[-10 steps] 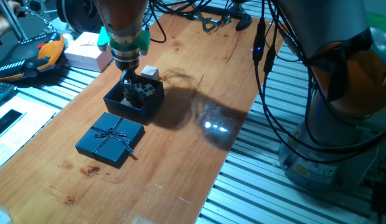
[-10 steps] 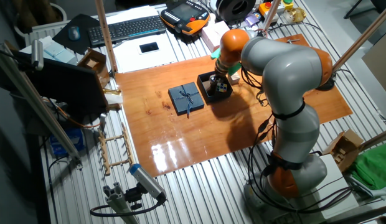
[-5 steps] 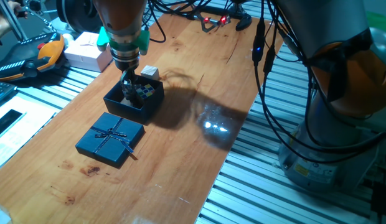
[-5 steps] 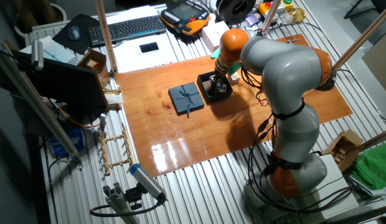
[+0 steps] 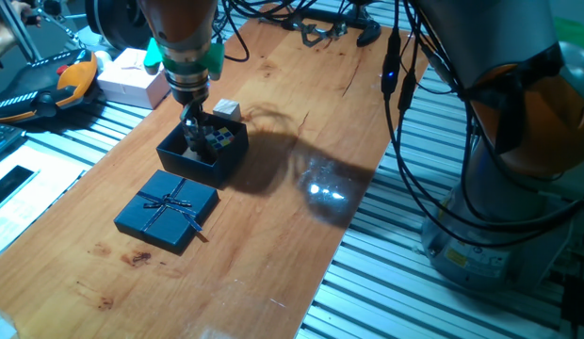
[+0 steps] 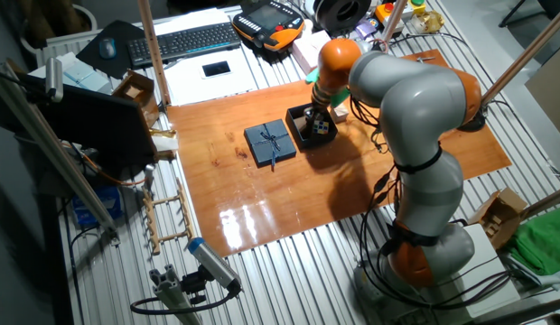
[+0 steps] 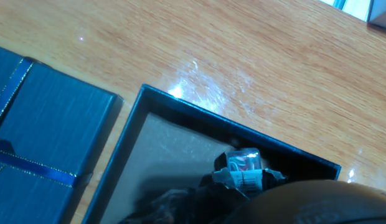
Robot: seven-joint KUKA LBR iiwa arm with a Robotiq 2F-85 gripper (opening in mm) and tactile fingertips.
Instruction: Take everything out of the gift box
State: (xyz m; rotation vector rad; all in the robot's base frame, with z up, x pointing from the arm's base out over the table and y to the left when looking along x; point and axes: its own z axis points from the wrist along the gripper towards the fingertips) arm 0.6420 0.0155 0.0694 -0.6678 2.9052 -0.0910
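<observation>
The box [image 5: 200, 153] sits open on the bench [image 5: 301, 122], its lid [image 5: 168, 209] lying flat just beside it, bow up. The gripper [image 5: 193, 139] is down inside the box, right by the puzzle cube [image 5: 217, 137], which rests against the box's far wall. The fingers are narrow and most likely already clamped on something, but on what I cannot tell: the fixed views are too small, and the hand view shows only dark shapes and a tag low in the frame, over the box's grey floor [image 7: 162, 149]. The white block [image 5: 226, 110] stands on the bench just beyond the box, touching or nearly touching its rim, so by my reading only the puzzle cube is left to lift out.

That cube should be light and rigid, with smooth plastic faces that could slip. Its layers may twist under an off-centre squeeze. The best hold looks like two opposite flat faces, squarely, mid-height. The box wall crowds one side, so the free pair of faces is the safer choice.
</observation>
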